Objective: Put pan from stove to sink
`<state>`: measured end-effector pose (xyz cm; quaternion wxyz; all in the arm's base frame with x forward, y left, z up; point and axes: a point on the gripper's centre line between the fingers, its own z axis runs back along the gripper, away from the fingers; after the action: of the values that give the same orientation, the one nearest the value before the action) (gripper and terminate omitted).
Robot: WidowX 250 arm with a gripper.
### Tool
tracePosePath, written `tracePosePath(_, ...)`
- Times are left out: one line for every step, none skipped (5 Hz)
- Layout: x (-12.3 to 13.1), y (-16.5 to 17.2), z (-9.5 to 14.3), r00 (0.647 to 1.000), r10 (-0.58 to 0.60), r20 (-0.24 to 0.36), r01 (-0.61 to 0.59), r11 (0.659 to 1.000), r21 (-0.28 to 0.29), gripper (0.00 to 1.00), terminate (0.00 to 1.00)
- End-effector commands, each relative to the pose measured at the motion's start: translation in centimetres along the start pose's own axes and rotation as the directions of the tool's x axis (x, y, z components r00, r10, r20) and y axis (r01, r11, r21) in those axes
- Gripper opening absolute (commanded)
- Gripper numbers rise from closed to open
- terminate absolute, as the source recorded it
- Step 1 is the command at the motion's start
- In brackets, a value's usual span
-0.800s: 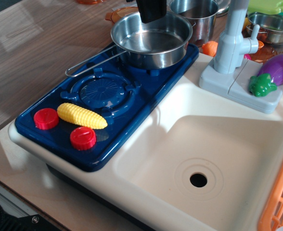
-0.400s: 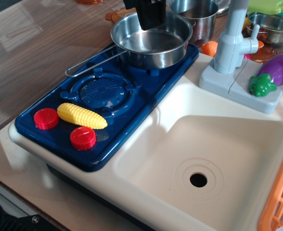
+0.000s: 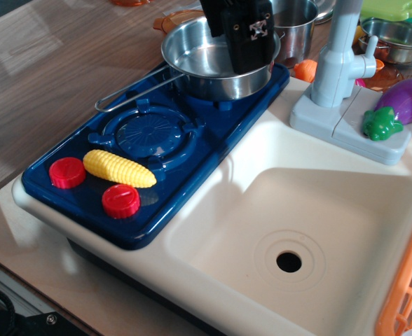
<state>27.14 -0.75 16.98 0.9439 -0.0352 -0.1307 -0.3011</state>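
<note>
Pan [image 3: 209,59] is sitting on the far burner of the stove [image 3: 157,150], toward the far edge of the table, its wire loop handle sticking out to the left over the stove's far-left rim. Gripper [image 3: 246,66] is hanging over the pan's right half, its black body coming in from the top edge and reaching down inside or just above the pan's rim; fingertips are blocked by the body, so cannot tell how far open it is or whether it is gripping anything. Near burner is sitting bare in the middle of the stove. Yellow corn [image 3: 118,169] is lying on the stove's near-left part, between the two red knobs [image 3: 67,172], touching or almost touching both. Sink [image 3: 311,231] is taking up the near-right part of the table, basin holding nothing but the black drain hole [image 3: 289,262]. Grey faucet [image 3: 339,63] is standing at the sink's far edge, just right of the pan. Purple eggplant [image 3: 401,105] is lying on the faucet base toward the right edge. Taller steel pot [image 3: 297,24] is standing behind the pan at the far edge, partly hidden by the gripper. Small steel bowl [image 3: 396,38] is sitting in the far-right corner. Orange basket [image 3: 409,287] is showing at the near-right corner
</note>
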Motion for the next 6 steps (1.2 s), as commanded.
tracePosePath(0.5,0.0,-0.5,0.996,-0.003,0.091,0.000,1.000,0.026,1.00,0.00)
tracePosePath(0.3,0.3,-1.6,0.994,0.000,0.109,-0.001,1.000,0.005,1.00,0.00)
tracePosePath(-0.2,0.6,-2.3,0.993,0.009,0.118,-0.009,1.000,0.001,1.00,0.00)
tracePosePath(-0.8,0.8,-3.3,0.990,0.024,0.138,-0.025,1.000,0.004,0.00,0.00)
tracePosePath(-1.2,0.5,-3.7,0.987,0.030,0.157,-0.033,0.999,0.018,0.00,0.00)
tracePosePath(-1.2,0.2,-3.6,0.988,0.029,0.155,-0.036,0.998,0.043,0.00,0.00)
